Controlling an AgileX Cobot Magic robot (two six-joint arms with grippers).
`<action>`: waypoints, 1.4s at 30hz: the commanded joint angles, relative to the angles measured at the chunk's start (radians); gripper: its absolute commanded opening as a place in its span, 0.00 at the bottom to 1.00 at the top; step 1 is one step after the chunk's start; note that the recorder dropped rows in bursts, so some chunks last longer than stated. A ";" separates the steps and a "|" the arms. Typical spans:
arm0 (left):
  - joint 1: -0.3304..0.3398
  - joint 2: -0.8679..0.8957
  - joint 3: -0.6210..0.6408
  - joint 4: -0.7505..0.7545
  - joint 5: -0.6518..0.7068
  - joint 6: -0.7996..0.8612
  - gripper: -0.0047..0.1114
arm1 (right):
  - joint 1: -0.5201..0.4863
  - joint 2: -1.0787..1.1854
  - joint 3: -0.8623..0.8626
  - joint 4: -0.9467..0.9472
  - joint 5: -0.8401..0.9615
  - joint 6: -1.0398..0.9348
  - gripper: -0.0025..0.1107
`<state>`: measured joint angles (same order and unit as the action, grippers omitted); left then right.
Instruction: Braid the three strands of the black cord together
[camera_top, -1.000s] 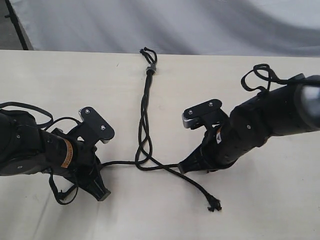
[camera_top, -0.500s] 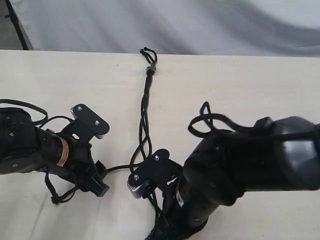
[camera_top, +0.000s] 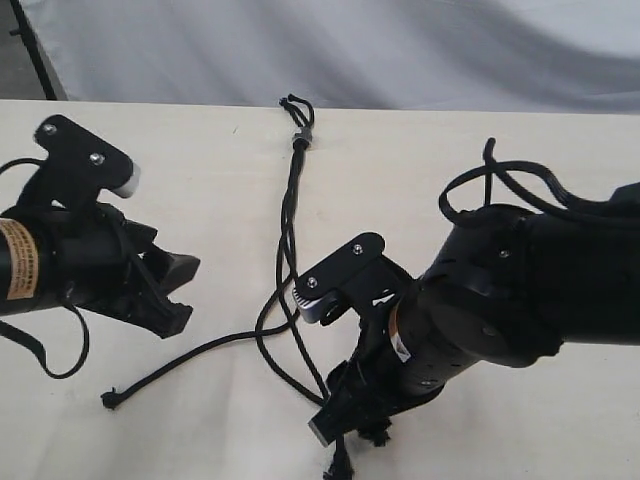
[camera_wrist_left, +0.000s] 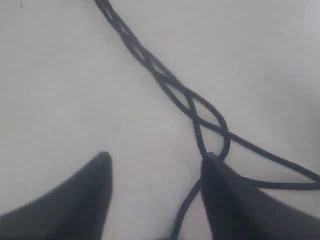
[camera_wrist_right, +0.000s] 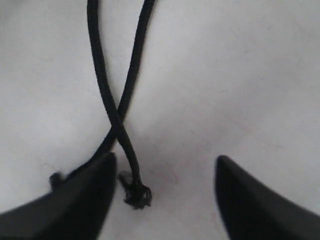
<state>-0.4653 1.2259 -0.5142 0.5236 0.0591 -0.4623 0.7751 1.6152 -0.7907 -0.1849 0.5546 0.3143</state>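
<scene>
The black cord (camera_top: 290, 215) runs down the table from its loops and small grey band (camera_top: 301, 139), loosely braided (camera_wrist_left: 150, 65) to about mid-table. Of the three strands, one (camera_top: 190, 356) trails left to a knotted tip (camera_top: 110, 398). The other two cross (camera_wrist_right: 117, 122) under my right gripper (camera_top: 350, 428), and one knotted tip (camera_wrist_right: 137, 194) lies between its jaws. My right gripper (camera_wrist_right: 165, 157) is open and holds nothing. My left gripper (camera_top: 178, 293) hangs open above the table, left of the braid. A loose strand (camera_wrist_left: 187, 210) lies below my left gripper (camera_wrist_left: 156, 157), beside one finger (camera_wrist_left: 235, 200).
The pale table (camera_top: 520, 170) ends at a far edge below a grey backdrop (camera_top: 400, 50). The right arm's own black cables (camera_top: 500, 190) loop above its wrist. The right arm's bulk covers the near right of the table.
Both grippers have opened and let go of their strands. The left one rose up and back to the left. The right one swung from the right side to the near middle.
</scene>
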 joint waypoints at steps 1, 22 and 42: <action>0.004 -0.103 0.028 -0.012 -0.016 -0.018 0.20 | -0.004 -0.034 0.001 -0.033 0.009 -0.011 0.83; 0.004 -0.711 0.277 -0.007 -0.172 -0.084 0.05 | -0.004 -0.821 0.025 -0.268 -0.112 0.160 0.86; 0.490 -1.177 0.472 -0.004 -0.182 -0.084 0.05 | -0.004 -1.055 0.025 -0.268 -0.109 0.164 0.86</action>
<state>-0.0807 0.1087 -0.0629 0.5236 -0.1367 -0.5382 0.7751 0.5736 -0.7694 -0.4416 0.4538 0.4729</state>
